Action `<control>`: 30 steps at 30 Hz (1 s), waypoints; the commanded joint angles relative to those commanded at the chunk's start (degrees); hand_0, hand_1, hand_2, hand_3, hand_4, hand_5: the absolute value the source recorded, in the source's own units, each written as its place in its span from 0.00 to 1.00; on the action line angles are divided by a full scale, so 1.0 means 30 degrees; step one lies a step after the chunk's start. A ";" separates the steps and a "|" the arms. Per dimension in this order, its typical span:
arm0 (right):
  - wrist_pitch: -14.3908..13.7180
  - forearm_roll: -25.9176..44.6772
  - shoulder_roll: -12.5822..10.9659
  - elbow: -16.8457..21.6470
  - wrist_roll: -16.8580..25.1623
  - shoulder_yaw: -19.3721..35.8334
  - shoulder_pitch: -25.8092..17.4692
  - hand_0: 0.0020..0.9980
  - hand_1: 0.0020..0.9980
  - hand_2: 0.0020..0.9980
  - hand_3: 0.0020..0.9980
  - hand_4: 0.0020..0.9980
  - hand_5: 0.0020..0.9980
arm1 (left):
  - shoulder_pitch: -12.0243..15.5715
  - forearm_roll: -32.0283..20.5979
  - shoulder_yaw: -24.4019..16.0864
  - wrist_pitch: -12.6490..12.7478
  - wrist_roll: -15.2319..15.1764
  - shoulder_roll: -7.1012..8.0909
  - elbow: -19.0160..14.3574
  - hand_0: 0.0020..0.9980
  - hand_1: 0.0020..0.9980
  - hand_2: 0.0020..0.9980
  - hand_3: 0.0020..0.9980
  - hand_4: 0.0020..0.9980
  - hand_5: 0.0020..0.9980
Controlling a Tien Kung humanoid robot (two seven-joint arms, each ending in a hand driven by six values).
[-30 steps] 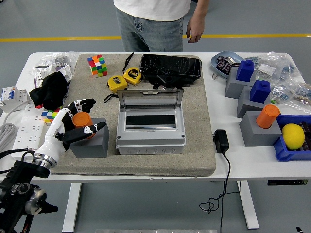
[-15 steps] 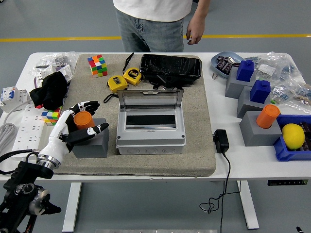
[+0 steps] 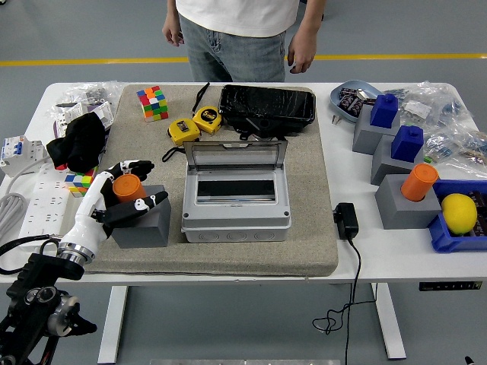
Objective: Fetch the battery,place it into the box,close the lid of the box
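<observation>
The robot's left hand [image 3: 116, 199], white with black fingertips, reaches in from the near left over the white table [image 3: 396, 251] and cups the orange cylindrical battery [image 3: 128, 186] that stands upright in the top of a grey block holder [image 3: 144, 220]. Its fingers [image 3: 137, 164] curl around the far side of the cylinder while the thumb [image 3: 148, 202] lies across the near side on top of the block; the digits sit close on the battery but whether they press it firmly cannot be told. The battery is seated in the holder, on the left part of the grey felt mat [image 3: 304, 236].

Just right of the holder stands the grey plastic box [image 3: 236, 213], its clear hinged lid [image 3: 236, 155] raised upright at the far edge, the inside showing a dark slot. Beyond it lie two yellow tape measures [image 3: 194, 124], a colourful puzzle cube [image 3: 153, 103] and a black pouch [image 3: 267, 106]. On the right side of the table, another orange cylinder [image 3: 419, 182] sits in a grey block. A person [image 3: 236, 30] stands at the far side, hands hanging apart from the table.
</observation>
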 joint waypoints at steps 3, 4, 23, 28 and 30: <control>-0.0003 0.0001 0.0006 -0.0003 -0.0004 0.0006 0.0004 0.81 0.78 0.75 0.78 1.00 1.00 | 0.0005 -0.0029 0.0028 0.0031 0.0002 0.0003 -0.0018 0.77 0.76 0.66 0.57 1.00 0.00; -0.0005 0.0003 0.0009 -0.0006 -0.0004 0.0009 0.0000 0.81 0.78 0.75 0.78 1.00 1.00 | 0.0002 -0.0042 0.0027 0.0038 0.0004 -0.0002 -0.0017 0.77 0.76 0.66 0.57 1.00 0.00; -0.0011 0.0014 0.0016 -0.0005 -0.0012 0.0020 0.0045 0.80 0.78 0.75 0.78 1.00 1.00 | -0.0069 -0.0177 0.0127 0.0498 0.0050 -0.0017 -0.0071 0.26 0.37 0.33 0.26 1.00 0.00; -0.0011 0.0018 0.0010 -0.0003 -0.0014 0.0001 0.0060 0.80 0.78 0.75 0.78 1.00 1.00 | -0.0092 -0.0125 0.0132 0.0594 0.0059 -0.0033 -0.0080 0.26 0.37 0.33 0.26 1.00 0.00; -0.0009 0.0011 0.0006 -0.0002 -0.0013 0.0019 0.0067 0.80 0.78 0.75 0.78 1.00 1.00 | -0.0091 -0.0059 0.0156 0.0648 0.0063 -0.0029 -0.0098 0.22 0.28 0.24 0.19 1.00 0.00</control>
